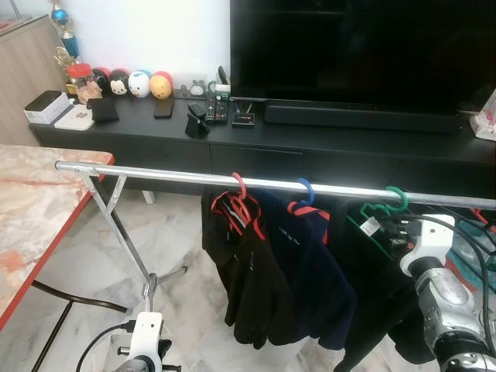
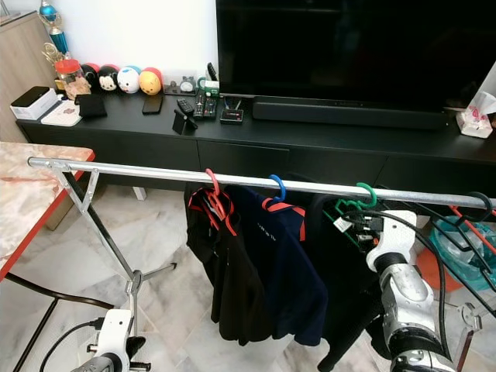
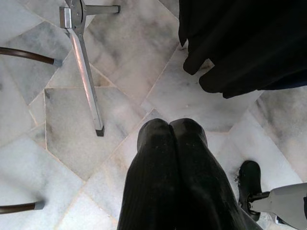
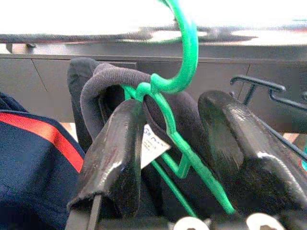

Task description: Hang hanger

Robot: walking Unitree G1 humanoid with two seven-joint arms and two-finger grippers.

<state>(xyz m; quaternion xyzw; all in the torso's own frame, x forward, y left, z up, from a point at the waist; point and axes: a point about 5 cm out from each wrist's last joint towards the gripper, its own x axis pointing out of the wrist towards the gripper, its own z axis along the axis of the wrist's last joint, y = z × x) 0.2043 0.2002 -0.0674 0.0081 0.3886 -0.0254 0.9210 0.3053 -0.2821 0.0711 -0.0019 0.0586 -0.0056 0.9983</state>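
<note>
TV (image 1: 356, 46): a big black screen stands on a long dark cabinet (image 1: 310, 136) at the back, with small round toys (image 1: 139, 83) on it.
Surface: a pink marble surface (image 1: 31, 209) with a red edge stands on the robot's left.
Rail: a long silver rail (image 1: 170, 177) runs across the room on a silver leg (image 1: 128, 248).
Clothes: a black top on a red hanger (image 1: 239, 186) and a blue top on a blue hanger (image 1: 307, 190) hang on the rail, side by side.
Green hanger: the green hanger (image 4: 184, 52) carries a dark top. Its hook sits over the rail, just beside the blue one.
Right hand: the right hand (image 4: 168, 143) is up at the green hanger. Its two fingers are apart, one on each side of the hanger's neck. They do not squeeze it.
Left hand: the left hand (image 3: 170, 139) hangs low over the white floor (image 3: 72, 120). Its fingers are together and hold nothing.
What could go wrong: I think a finger could catch the green wire or the collar when the arm pulls away. That could lift the hook off the rail and drop the top.
</note>
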